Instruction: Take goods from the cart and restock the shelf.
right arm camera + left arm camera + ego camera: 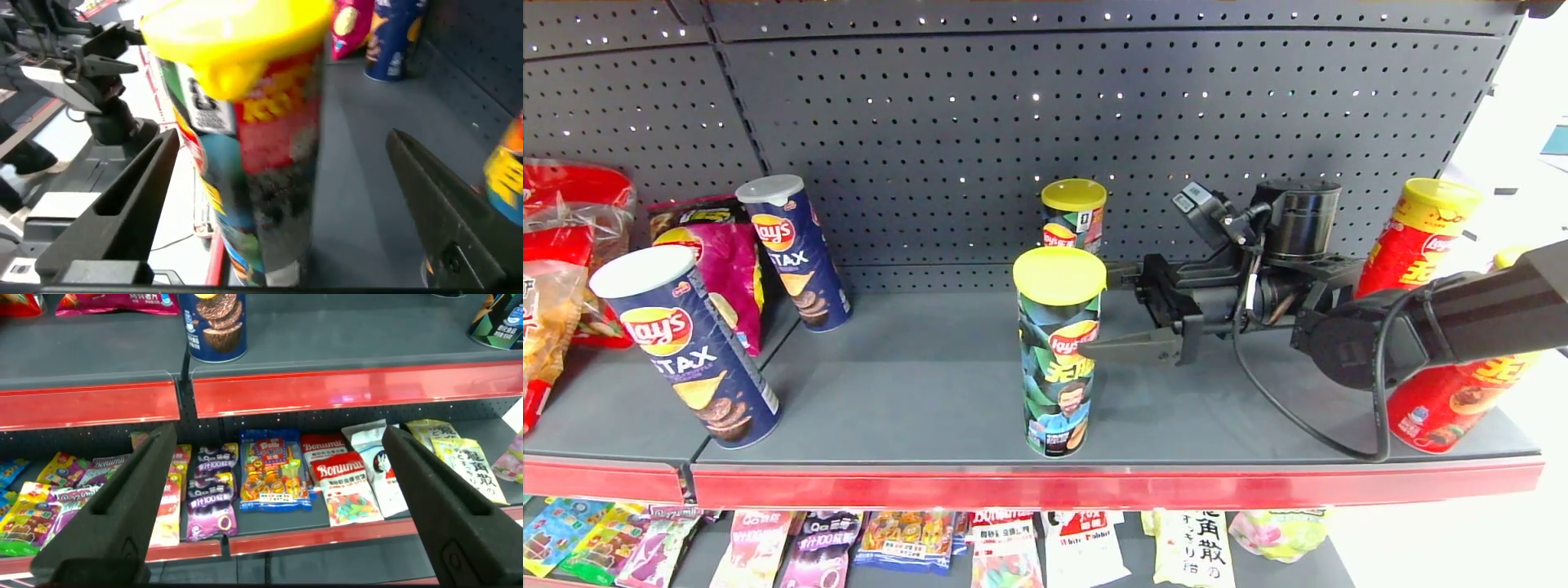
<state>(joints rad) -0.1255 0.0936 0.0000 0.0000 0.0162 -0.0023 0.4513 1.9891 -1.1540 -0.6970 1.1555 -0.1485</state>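
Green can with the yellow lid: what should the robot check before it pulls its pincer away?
1. Green can stands upright on the shelf: ok.
2. Its base is fully on, though near the red edge: ok.
3. Right pincer open around it: ok.
4. Both fingers off the can: cannot tell.
5. Arm clear of the front red can: cannot tell.
6. Left pincer open, down by the candy bags: ok.

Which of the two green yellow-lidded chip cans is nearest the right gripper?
The front green can, near the shelf's red edge: it stands between the open fingers of the right gripper. The other green can stands farther back by the pegboard wall.
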